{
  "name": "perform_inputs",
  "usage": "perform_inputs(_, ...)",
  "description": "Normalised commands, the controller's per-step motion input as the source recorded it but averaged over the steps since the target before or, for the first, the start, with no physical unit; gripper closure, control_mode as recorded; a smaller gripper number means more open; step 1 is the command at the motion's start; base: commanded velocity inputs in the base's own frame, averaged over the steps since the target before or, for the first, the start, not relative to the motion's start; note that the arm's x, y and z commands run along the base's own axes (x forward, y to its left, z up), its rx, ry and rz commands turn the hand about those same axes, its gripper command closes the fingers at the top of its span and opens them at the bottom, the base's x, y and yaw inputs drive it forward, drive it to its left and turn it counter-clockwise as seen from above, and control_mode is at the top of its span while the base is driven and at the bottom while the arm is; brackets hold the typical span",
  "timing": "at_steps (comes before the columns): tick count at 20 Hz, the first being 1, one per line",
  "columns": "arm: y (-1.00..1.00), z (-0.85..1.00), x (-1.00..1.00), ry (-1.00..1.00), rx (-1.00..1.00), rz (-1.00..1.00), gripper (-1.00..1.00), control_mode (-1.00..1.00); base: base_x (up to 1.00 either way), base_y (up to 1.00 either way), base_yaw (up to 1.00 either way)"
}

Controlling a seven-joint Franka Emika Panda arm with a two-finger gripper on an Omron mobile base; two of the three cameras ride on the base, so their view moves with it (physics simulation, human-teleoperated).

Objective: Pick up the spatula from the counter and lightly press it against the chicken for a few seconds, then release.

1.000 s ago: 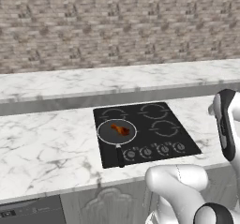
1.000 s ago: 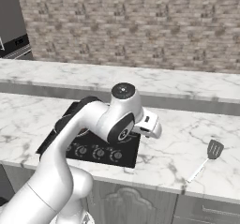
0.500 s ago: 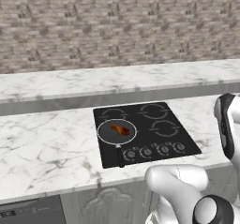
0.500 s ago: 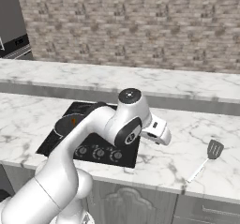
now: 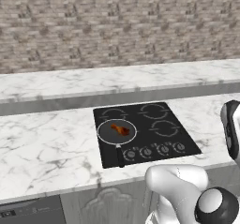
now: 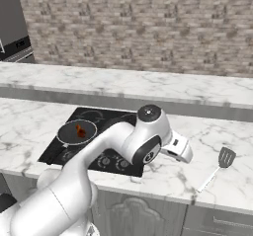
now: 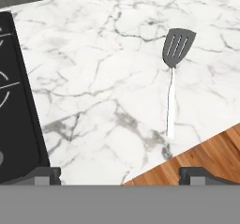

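1. The tool (image 7: 119, 175) hangs over the marble surface (image 7: 93, 68), fingertips spread wide with nothing between them.
2. The spatula (image 7: 170, 89) lies flat near the surface's front edge, its slotted head pointing inward, well right of the cooktop (image 6: 91, 115).
3. Bare marble lies between tool and spatula.
4. The chicken (image 5: 121, 130) sits in a frying pan (image 5: 100, 133) on the cooktop's front-left burner, beside the knobs (image 5: 154, 150).
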Motion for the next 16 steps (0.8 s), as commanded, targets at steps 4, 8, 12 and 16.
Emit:
perform_inputs(4,-0.36,-0.01,-0.01,0.01,0.0,-0.01,-1.0,-1.0,0.0,0.0,0.0)
perform_inputs(8,-0.26,-0.01,-0.07,0.0,0.0,-0.02,-1.0,-1.0,0.0,0.0,0.0)
perform_inputs(12,-0.06,-0.03,0.0,0.0,0.0,-0.01,-1.0,-1.0,0.0,0.0,0.0)
perform_inputs(16,-0.17,-0.15,-0.07,0.0,0.0,0.0,-1.0,-1.0,0.0,0.0,0.0)
